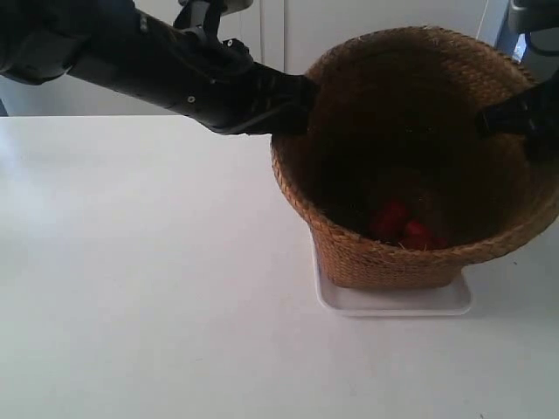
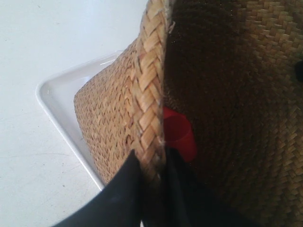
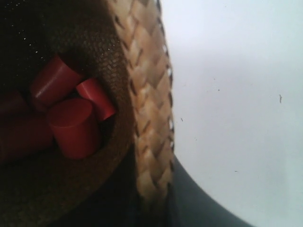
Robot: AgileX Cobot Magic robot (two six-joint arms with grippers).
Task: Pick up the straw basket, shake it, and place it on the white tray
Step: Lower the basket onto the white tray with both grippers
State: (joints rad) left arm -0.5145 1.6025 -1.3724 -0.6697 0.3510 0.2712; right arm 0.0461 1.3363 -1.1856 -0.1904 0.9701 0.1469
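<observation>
So the straw basket (image 1: 384, 262) is on the white tray (image 1: 393, 303), which lies on the white table (image 1: 131, 288). From the exterior view the base looks like it's resting in the tray, with a strip of tray rim poking out along the front and near corner.

Both grippers are pinching the braided rim. The left gripper (image 2: 150, 161) has one black finger outside the rim and one inside, narrow, clamped right on the braid. The right gripper (image 3: 151, 189) has the same deal on its own bit of rim, with dark fingers on either side of the weave.

In the exterior view, the arm at the exterior view's left (image 1: 175, 70) and the arm at the exterior view's right (image 1: 524, 113) meet the rim on opposite sides.

Down in the basket there's a little pile of red cylindrical pieces (image 3: 71, 125).
</observation>
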